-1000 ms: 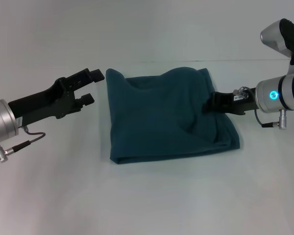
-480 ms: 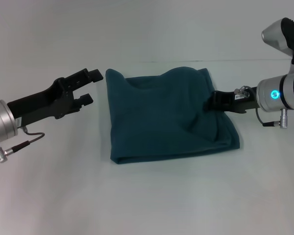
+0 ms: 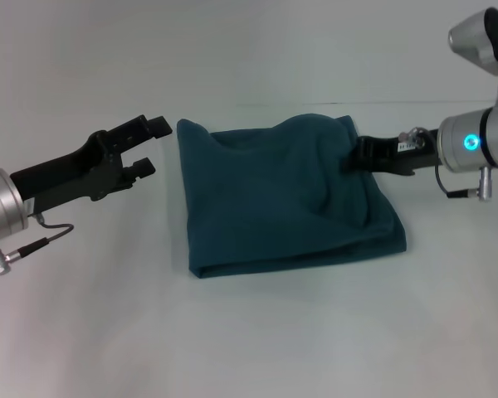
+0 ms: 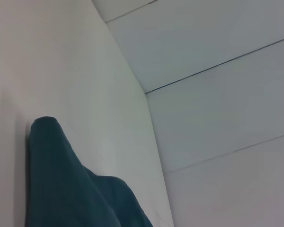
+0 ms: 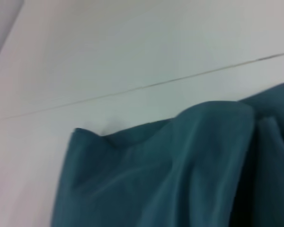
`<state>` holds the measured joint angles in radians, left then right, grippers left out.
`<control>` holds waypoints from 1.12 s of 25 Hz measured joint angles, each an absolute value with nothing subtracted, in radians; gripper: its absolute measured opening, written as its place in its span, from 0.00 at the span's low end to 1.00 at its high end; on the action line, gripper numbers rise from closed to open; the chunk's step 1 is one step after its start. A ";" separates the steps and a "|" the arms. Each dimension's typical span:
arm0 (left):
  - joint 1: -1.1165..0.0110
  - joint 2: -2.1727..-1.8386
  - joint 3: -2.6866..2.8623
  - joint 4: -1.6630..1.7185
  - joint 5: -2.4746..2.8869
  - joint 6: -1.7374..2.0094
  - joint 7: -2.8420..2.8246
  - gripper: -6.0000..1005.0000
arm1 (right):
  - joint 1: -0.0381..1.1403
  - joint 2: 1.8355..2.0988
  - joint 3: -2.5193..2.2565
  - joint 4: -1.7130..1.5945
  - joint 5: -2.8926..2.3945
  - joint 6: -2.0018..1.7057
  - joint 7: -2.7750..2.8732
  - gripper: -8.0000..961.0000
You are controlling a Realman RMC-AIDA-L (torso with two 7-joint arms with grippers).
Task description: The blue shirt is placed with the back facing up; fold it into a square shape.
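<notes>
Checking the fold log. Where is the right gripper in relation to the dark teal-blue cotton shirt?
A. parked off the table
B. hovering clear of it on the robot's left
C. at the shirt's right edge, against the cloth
C: in the head view the right gripper meets the folded dark teal-blue cotton shirt at its right edge, cloth bunched there.

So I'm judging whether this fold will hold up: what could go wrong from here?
The right tool is at the blue shirt's right edge, where the cloth is bunched and raised; pulling away could drag the layers and skew the square. The far edge is humped rather than flat, so the shape may stay uneven. The left tool hangs open beside the left corner, and a sweep could nudge it.
</notes>
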<state>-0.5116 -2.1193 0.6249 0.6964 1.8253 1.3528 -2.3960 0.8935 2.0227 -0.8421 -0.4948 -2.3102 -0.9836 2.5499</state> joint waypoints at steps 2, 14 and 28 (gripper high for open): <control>-0.511 -2.119 0.621 0.696 1.825 1.353 -2.396 0.96 | 0.889 2.023 -0.842 -0.528 -2.310 -1.016 2.557 0.04; -0.509 -2.118 0.614 0.696 1.825 1.355 -2.396 0.96 | 0.852 2.030 -0.852 -0.670 -2.324 -1.063 2.596 0.05; -0.507 -2.120 0.609 0.695 1.825 1.353 -2.396 0.96 | 0.850 2.028 -0.853 -0.609 -2.373 -0.989 2.594 0.08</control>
